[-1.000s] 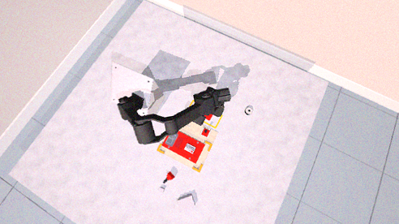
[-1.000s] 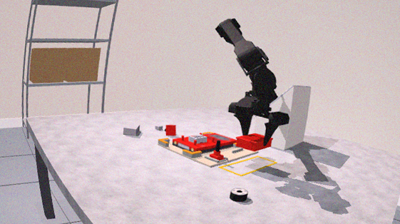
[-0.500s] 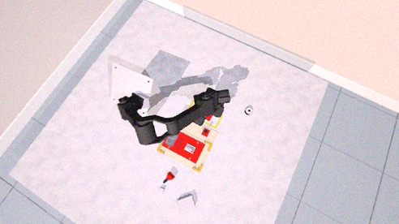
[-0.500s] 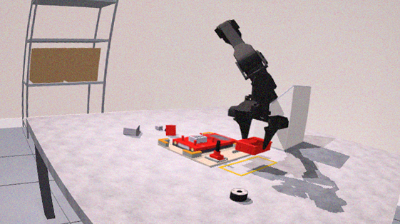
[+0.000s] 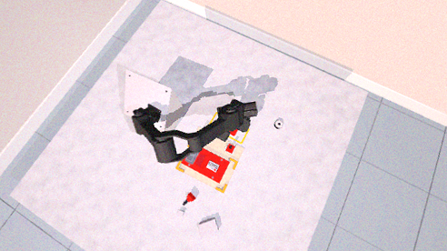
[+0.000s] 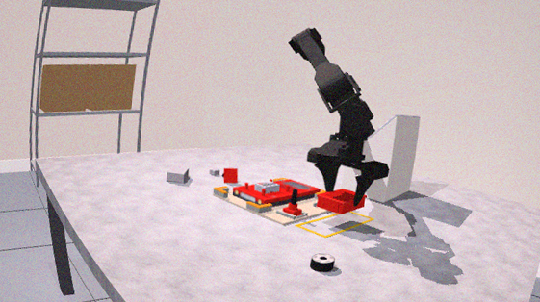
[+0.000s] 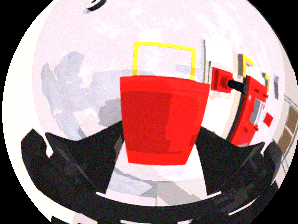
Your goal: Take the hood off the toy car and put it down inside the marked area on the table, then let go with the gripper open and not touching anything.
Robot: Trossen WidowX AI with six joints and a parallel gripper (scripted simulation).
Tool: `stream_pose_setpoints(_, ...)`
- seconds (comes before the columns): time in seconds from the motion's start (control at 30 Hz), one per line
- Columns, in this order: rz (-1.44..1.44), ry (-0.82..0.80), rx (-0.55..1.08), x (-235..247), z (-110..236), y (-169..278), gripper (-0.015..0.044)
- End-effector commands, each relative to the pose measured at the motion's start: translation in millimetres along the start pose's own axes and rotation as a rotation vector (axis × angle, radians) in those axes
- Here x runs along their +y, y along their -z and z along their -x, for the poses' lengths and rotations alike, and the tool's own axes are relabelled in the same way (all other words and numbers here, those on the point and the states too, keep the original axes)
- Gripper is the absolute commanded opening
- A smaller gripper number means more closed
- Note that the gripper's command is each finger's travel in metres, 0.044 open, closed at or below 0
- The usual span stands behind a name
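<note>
My gripper (image 6: 344, 195) (image 7: 161, 125) is shut on the red hood (image 6: 340, 201) (image 7: 160, 119) (image 5: 234, 133), a shallow open box shape held between both fingers just above the table. The hood hangs at the far edge of the yellow marked area (image 6: 326, 234) (image 7: 162, 46) (image 5: 244, 139). In the wrist view the yellow outline lies just beyond the hood. The red toy car (image 6: 267, 194) (image 5: 207, 162) (image 7: 249, 106) sits on its tan board (image 6: 272, 214) to the left of the marked area. In the top view the arm hides most of the hood.
A black wheel (image 6: 322, 262) (image 5: 278, 123) (image 7: 96, 4) lies nearer the table's front. A small red upright part (image 6: 293, 208) stands on the board. A grey piece (image 6: 178, 178) and a red piece (image 6: 230, 175) lie left of the car. A white block (image 6: 397, 156) stands behind the arm.
</note>
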State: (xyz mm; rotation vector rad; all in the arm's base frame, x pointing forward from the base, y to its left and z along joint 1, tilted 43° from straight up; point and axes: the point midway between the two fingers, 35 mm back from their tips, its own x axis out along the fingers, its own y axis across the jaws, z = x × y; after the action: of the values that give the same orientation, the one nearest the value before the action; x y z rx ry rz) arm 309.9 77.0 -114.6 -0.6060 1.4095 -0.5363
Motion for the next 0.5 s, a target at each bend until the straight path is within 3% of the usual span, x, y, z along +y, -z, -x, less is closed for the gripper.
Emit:
stream_pose_setpoints(0.0, 0.006, 0.004, -0.004, -0.2, -2.4, 0.0, 0.0000)
stream_pose_setpoints(0.47, 0.006, 0.005, -0.004, -0.8, -12.4, 0.8, 0.0000)
